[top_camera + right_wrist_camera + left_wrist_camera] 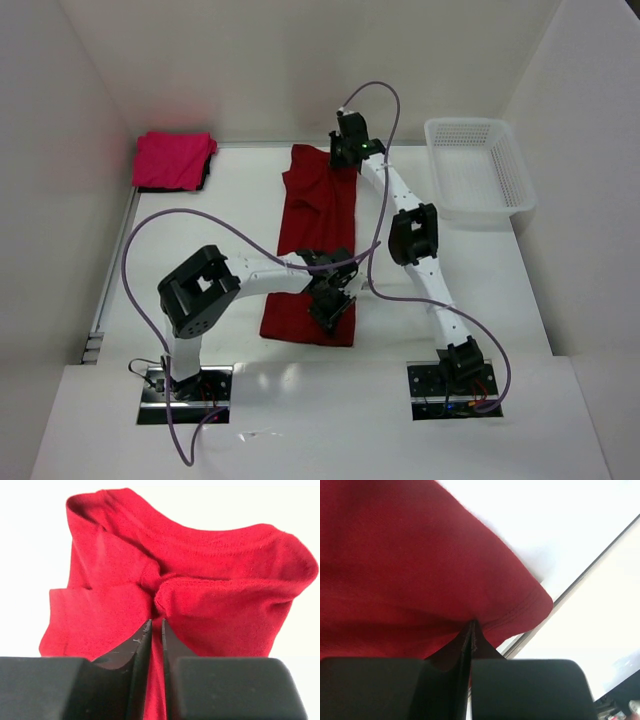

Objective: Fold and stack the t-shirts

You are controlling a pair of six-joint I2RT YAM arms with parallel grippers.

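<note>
Top external view shows the crimson t-shirt (312,215) stretched down the frame's centre. The left gripper (328,308) clamps its lower hem and the right gripper (343,158) pinches its upper edge. Uneven pulling could slip the thin cloth free, spoiling the fold.

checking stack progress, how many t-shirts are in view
3: a dark red t-shirt stretched out in the middle; a folded pink t-shirt on a black one at the far left corner. Another may hide beneath them.

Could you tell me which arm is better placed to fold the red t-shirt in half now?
Probably the right arm: the right tool pinches the red t-shirt at its far end, lifted and bunched, and could draw it back over the near end, which the left tool pinches.
</note>
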